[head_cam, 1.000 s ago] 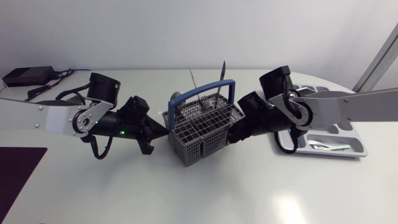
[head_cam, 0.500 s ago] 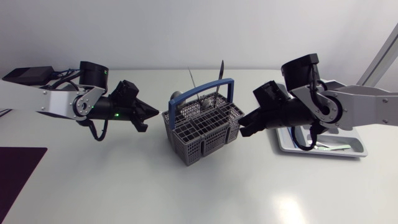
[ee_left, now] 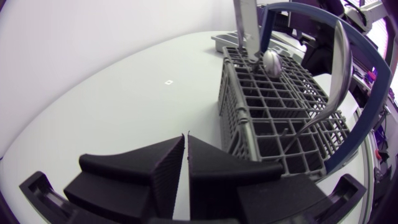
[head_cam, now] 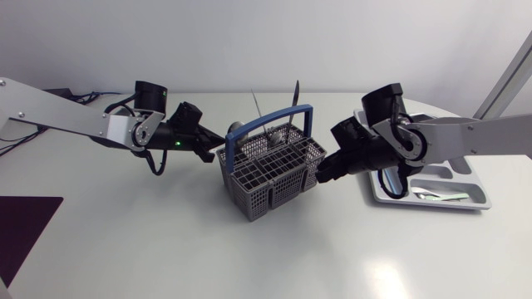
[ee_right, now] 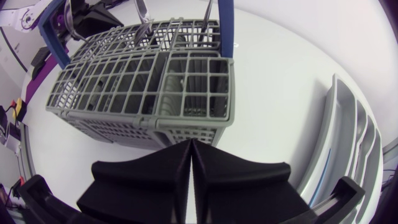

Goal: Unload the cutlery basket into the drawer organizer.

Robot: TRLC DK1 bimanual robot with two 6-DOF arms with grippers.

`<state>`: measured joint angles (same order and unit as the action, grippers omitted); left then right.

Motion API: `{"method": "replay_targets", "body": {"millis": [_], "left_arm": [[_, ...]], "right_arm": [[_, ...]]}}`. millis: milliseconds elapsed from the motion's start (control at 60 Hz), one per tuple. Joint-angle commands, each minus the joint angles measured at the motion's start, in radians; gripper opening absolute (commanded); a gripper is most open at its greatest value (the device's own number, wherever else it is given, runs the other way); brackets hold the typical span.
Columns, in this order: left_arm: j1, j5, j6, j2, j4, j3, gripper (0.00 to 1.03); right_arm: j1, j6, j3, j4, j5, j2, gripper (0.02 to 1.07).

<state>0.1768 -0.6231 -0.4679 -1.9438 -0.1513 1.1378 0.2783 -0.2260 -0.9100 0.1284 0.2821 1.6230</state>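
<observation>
Hiding much organizer (head_cam: 477, 188), seemingly, right arm (head_cam: 440, 143)

Grey plastic basket (head_cam: 270, 178), glossy metal spoon (ee_left: 272, 61), matt black ribbed pincer (ee_left: 186, 137), smooth table (head_cam: 125, 241)

Cutlery basket (head_cam: 268, 196) at centre — drawer organizer (head_cam: 476, 185) to its right, a utensil (head_cam: 433, 196) apparently lying in it.
</observation>
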Motion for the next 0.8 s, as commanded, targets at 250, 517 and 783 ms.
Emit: {"method": "replay_targets", "body": {"millis": [250, 517, 783], "left_arm": [[0.104, -0.036, -0.078, 0.154, 0.079, -0.179, 0.22], [0.230, -0.035, -0.090, 0.318, 0.119, -0.334, 0.22], [0.199, -0.003, -0.086, 0.447, 0.139, -0.349, 0.22]], "right_arm": [[0.005, 0.070, -0.130, -0.030, -0.049, 0.081, 0.08], [0.053, 0.106, -0.270, -0.015, -0.054, 0.156, 0.08], [0.048, 0.108, -0.196, 0.028, -0.072, 0.018, 0.08]]}}
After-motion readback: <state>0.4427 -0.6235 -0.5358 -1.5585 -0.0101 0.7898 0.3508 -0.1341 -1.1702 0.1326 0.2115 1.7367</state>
